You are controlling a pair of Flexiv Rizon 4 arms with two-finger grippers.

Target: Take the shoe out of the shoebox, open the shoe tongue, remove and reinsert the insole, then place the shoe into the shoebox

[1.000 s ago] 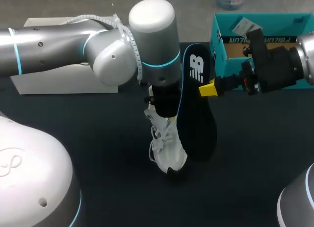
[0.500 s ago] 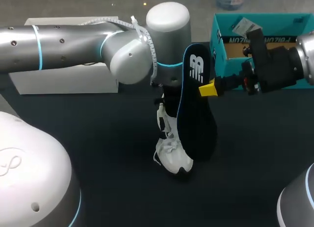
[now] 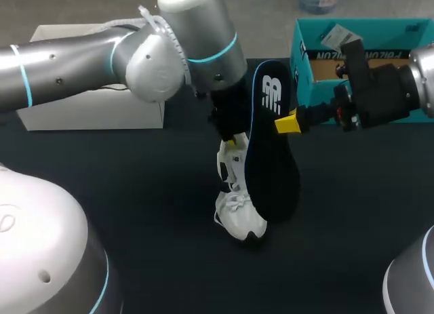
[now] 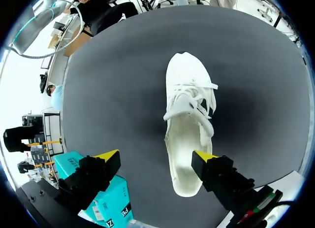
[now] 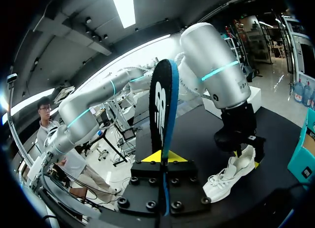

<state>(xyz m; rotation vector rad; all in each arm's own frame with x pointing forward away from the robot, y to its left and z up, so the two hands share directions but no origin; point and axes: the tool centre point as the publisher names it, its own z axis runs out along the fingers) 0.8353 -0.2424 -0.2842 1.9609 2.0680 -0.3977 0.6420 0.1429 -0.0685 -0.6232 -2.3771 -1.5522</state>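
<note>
The white shoe rests on the dark table, toe towards the front; its mouth faces up. My left gripper hangs just above the heel, open, its yellow fingertips well apart and off the shoe. My right gripper is shut on the black insole, held on edge right beside the shoe. In the right wrist view the insole rises from between my right gripper's fingers, and the shoe lies beyond it under the left gripper.
The teal shoebox stands open at the back right, behind my right arm; it also shows as the teal shoebox beside the left gripper. A white box lid lies at the back left under my left arm.
My left gripper has opened and let go of the shoe, which first shifted slightly right and now sits on the table. The left wrist has risen and swung back. The right arm kept still.
</note>
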